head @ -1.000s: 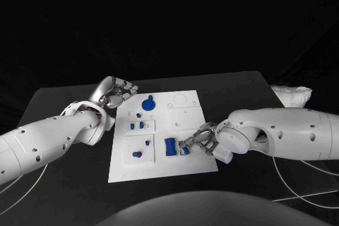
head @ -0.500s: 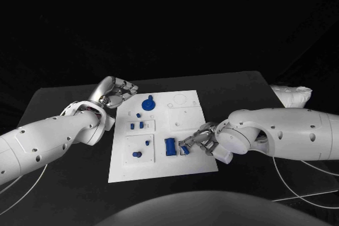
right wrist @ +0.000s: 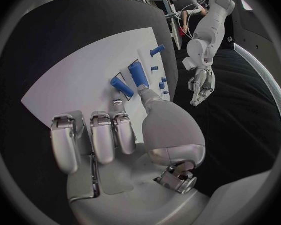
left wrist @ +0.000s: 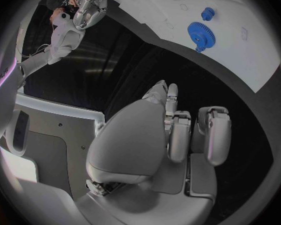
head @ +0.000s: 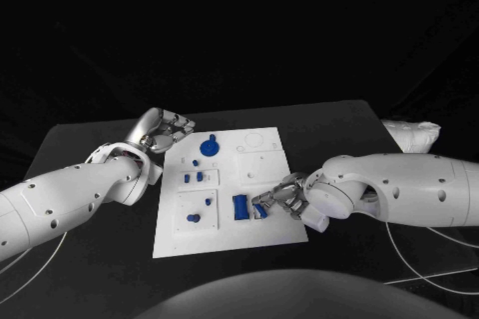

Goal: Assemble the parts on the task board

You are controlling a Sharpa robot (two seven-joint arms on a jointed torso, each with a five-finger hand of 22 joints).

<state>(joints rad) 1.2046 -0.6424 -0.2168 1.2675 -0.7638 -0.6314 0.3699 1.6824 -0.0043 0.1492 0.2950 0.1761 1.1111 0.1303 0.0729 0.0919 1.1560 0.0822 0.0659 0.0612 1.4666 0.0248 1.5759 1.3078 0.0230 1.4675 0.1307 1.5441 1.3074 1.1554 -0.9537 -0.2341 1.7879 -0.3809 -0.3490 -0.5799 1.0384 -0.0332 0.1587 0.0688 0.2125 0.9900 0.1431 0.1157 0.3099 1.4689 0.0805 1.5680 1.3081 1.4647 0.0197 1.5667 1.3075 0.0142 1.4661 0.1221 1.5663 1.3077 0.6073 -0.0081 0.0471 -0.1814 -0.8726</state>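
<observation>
Black table (head: 100,263) under a dark room; white rectangular task board (head: 284,232) lies at its middle, long side running near to far.

Item: my left hand (head: 165,131), silver, at the board's far left corner, just off its edge. Fingers curled in on the palm, nothing in them, confirmed in the left wrist view (left wrist: 178,135).

Item: my right hand (head: 284,196), silver, over the board's near right part. Its fingertips (head: 261,203) hover above a small blue oblong piece (head: 260,211), which stands just right of a larger blue block. In the right wrist view (right wrist: 140,135) the thumb reaches toward that oblong piece (right wrist: 122,86); the other fingers are curled in.

Item: larger blue rectangular block (head: 241,207), set in the board's near middle.

Item: blue toothed gear (head: 209,148), far left on the board, with a small blue peg (head: 212,137) just beyond it.

Item: three small blue pegs (head: 199,176), left side, mid-board.

Item: blue knob (head: 194,218) in the near left square recess, a small blue stub (head: 208,201) just beyond it.
</observation>
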